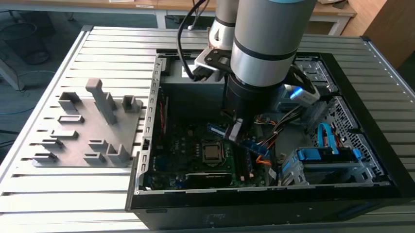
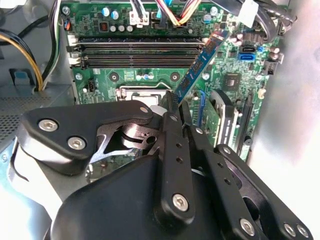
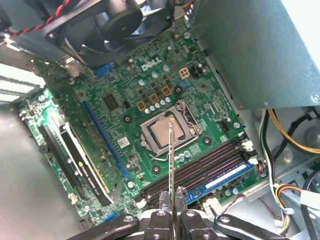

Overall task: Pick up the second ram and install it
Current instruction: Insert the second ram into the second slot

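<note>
- The gripper (image 2: 176, 103) is closed narrow on the second memory stick (image 2: 200, 62). Its two black fingers (image 2: 169, 150) pinch the middle of the blue-green board, and the rest juts out past the tips.
- In the first wrist view the gripper (image 3: 173, 200) holds the stick edge-on, so it reads as a thin pale line crossing the processor socket (image 3: 165, 132).
- The stick hangs above the green motherboard (image 3: 125, 100) and is not seated in any slot.
- Near the fingertips lie the long dark memory slots (image 3: 200, 167). Beside them a blue stick (image 3: 222, 180) already sits flat in its slot.
- A black fan (image 3: 115, 20) is mounted at the far edge of the board.
- In the centre of the exterior view the gripper (image 1: 233, 130) reaches down inside the open computer case (image 1: 259, 206).
- A bright blue cable (image 1: 324, 136) curls inside the case toward the exterior view's right.
- A grey fixture block (image 1: 97, 126) stands on the slatted table (image 1: 65, 204) toward the exterior view's left — well apart from the gripper.
</note>
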